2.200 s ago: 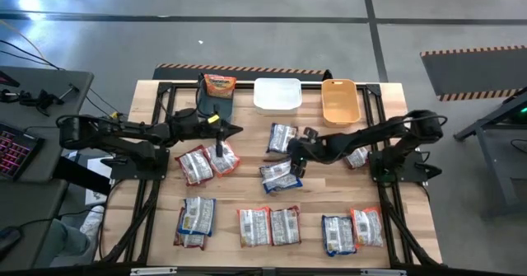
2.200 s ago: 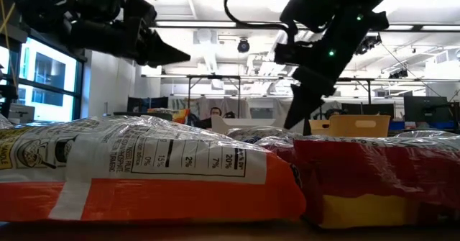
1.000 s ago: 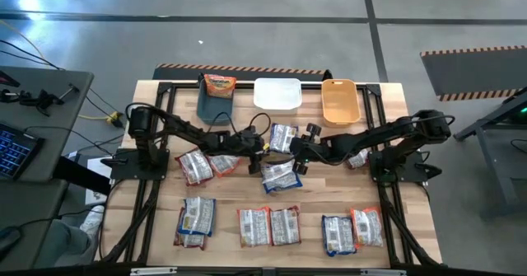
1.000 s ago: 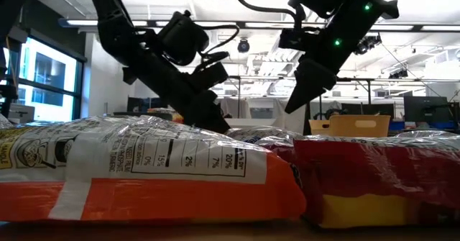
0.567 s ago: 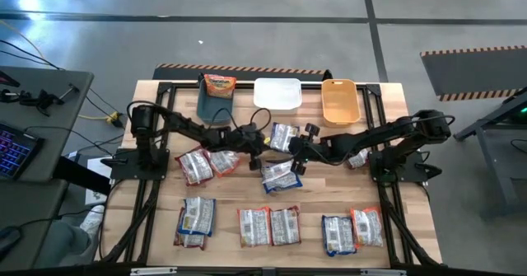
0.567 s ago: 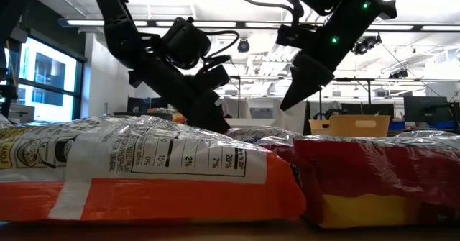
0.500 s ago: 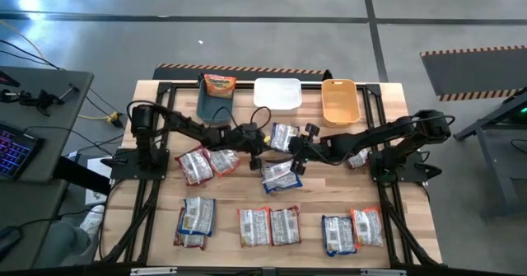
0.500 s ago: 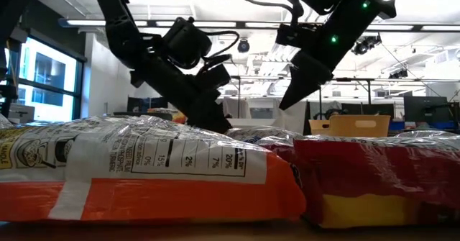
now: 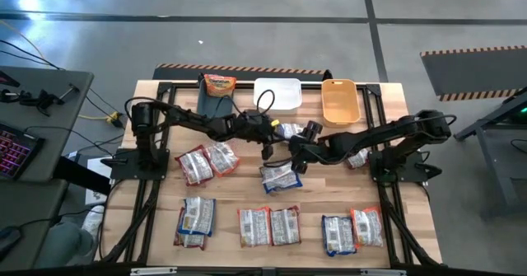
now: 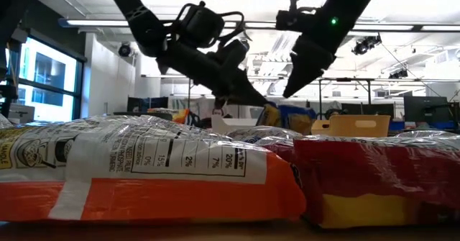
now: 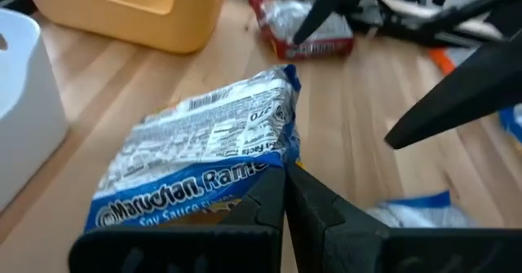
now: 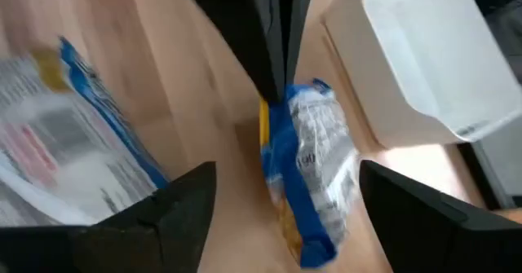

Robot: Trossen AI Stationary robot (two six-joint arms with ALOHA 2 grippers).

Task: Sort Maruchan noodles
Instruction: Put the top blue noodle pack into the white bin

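My left gripper (image 9: 274,138) is shut on a blue Maruchan noodles packet (image 11: 204,163), which hangs above the table's middle, near the white bin (image 9: 277,95). In the low view the packet (image 10: 286,116) shows blue and yellow past the left gripper (image 10: 253,97). My right gripper (image 12: 285,175) stands open just right of the packet (image 12: 308,167), one finger on either side and clear of it. Several more packets lie flat on the table, the nearest (image 9: 278,177) just below both grippers. My left gripper pinches one edge of the packet (image 11: 276,160), close to a corner, between its two fingers. The fingers (image 12: 273,53) come slanting down from the table's left. The packet hangs tilted beyond the fingertips, silvery back showing, clear of the table.
A teal bin (image 9: 216,105) with an orange packet (image 9: 218,84), the white bin and an orange bin (image 9: 339,101) stand along the far edge. Packets lie at the left (image 9: 206,161), along the near edge (image 9: 269,225), and under the right arm (image 9: 356,156).
My left gripper has risen from the table and gone toward the far edge and the right, carrying the blue packet, which has left the table and tipped. My right gripper has risen slightly beside it.
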